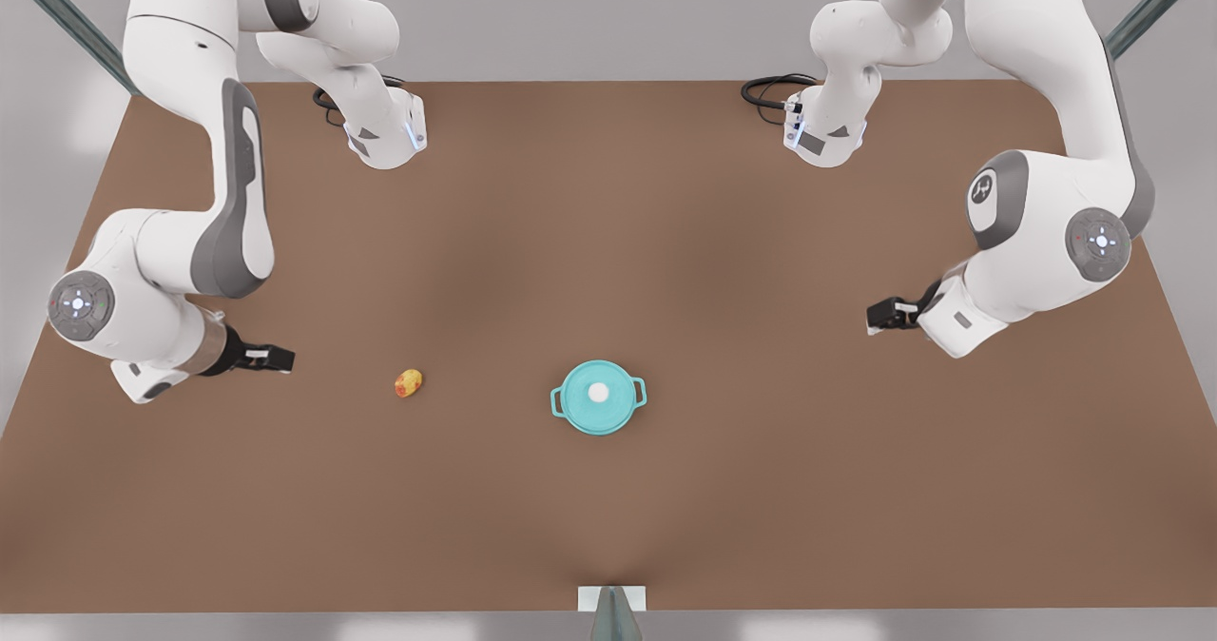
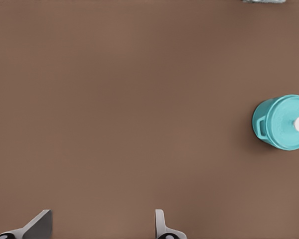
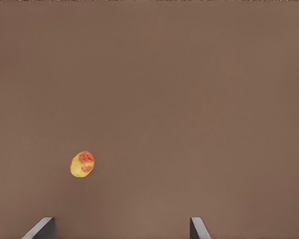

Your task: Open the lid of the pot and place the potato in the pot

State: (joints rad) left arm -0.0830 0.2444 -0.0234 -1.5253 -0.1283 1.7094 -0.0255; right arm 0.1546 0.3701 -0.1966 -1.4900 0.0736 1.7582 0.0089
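The pot lid (image 1: 598, 392) sits closed on the pot (image 1: 598, 421) near the middle of the brown surface (image 1: 666, 242), with the potato (image 1: 408, 383) lying well apart toward the front view's left. The right tool (image 1: 280, 359) hovers near the potato, fingers apart and empty. The left tool (image 1: 877, 316) waits at the front view's right, apparently spread too.

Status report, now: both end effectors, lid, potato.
Left end effector open, idle, pot side. Right end effector open, idle, near potato. Pot lid still on pot. Pot and potato between them on the table.
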